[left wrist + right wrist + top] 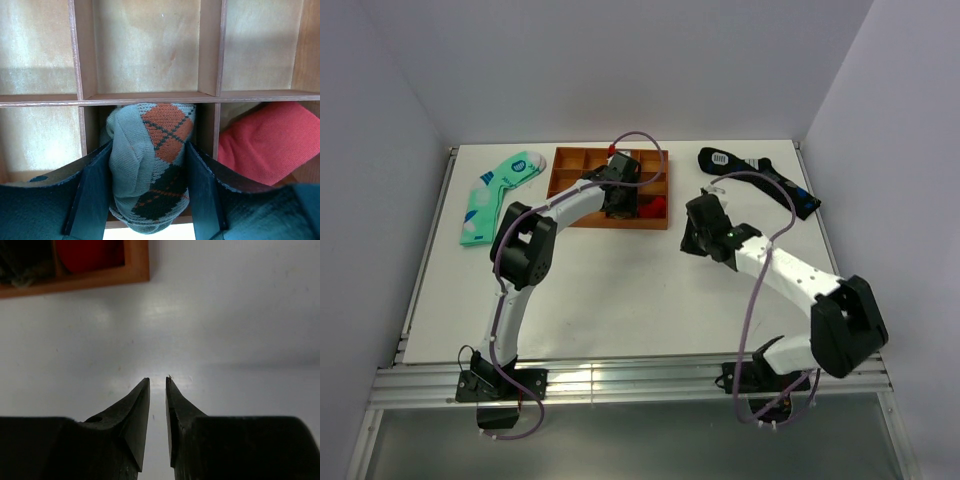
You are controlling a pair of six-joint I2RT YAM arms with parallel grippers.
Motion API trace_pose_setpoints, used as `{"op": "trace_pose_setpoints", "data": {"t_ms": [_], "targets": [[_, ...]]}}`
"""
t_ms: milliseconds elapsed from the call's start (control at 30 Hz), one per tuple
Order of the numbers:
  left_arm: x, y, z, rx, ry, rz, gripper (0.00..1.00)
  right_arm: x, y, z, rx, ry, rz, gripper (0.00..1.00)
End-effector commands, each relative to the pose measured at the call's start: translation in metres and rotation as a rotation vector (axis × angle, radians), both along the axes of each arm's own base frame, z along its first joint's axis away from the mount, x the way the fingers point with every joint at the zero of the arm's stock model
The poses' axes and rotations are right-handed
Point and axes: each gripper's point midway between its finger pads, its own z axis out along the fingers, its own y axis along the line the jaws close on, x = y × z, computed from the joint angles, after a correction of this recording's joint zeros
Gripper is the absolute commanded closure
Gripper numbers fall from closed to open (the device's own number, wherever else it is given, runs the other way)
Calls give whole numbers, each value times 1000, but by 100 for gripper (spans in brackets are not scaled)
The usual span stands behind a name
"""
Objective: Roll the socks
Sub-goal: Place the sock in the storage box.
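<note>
The left tool (150,155) squeezes the rolled sock (162,127) between its two dark fingers (95,185); the sock pokes into one box of the wooden tray (150,97), which lies by the far edge of the worktop (620,290), a bit left of the middle; a red roll (272,140) fills the box beside it. I think it is best to push the roll down low, open only a little so the fingers miss the walls, then lift straight up. The right tool (158,382) is pinched almost closed, holding nothing, over the worktop.
</note>
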Motion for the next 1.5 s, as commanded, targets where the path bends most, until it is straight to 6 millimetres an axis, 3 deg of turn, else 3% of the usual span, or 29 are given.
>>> {"op": "trace_pose_setpoints", "data": {"t_ms": [0,33,67,133,233,667,933,1467], "targets": [[-2,-7,7,-55,3,-15,40,50,22,20,99,-102,2,74],[-1,-8,7,-58,1,-16,40,57,26,6,91,-70,5,74],[0,-8,10,-61,-3,-16,40,68,33,11,114,-96,10,74],[0,-8,10,-59,-3,-19,40,79,39,-5,130,-69,11,73],[2,-5,12,-55,-5,-23,40,104,47,-5,156,-103,-10,73],[6,-2,10,-67,-5,-34,41,153,25,2,123,-138,-105,68],[10,-5,13,-75,-7,-38,41,162,13,-18,61,-102,-131,70],[11,-8,13,-76,-2,-47,42,167,19,-45,45,-49,-66,70]]}}
